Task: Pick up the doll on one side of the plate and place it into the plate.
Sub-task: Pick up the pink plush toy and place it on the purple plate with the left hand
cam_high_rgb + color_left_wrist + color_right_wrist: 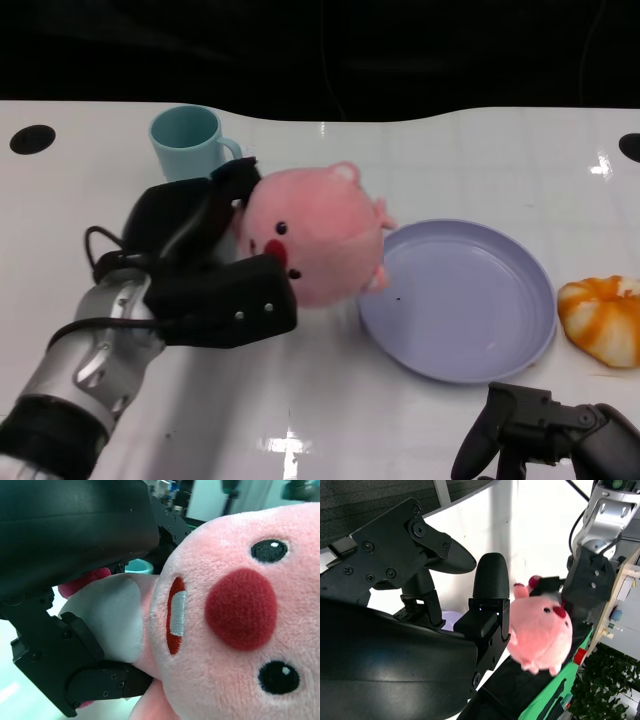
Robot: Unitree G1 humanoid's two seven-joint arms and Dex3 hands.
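The left hand (pixel 215 265) grips the pink pig doll (pixel 315 240) from its left flank, fingers wrapped over and under the plush. The doll hangs at the lavender plate's (pixel 520 345) left rim, just overlapping it, so the plate's centre lies rightward. The right hand (pixel 550 435) rests below the plate, holding nothing, fingers loosely apart.

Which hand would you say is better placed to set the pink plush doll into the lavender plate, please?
The left hand: it already grips the pink plush doll right beside the round lavender plate. The right hand sits near the table's front edge, holding nothing.
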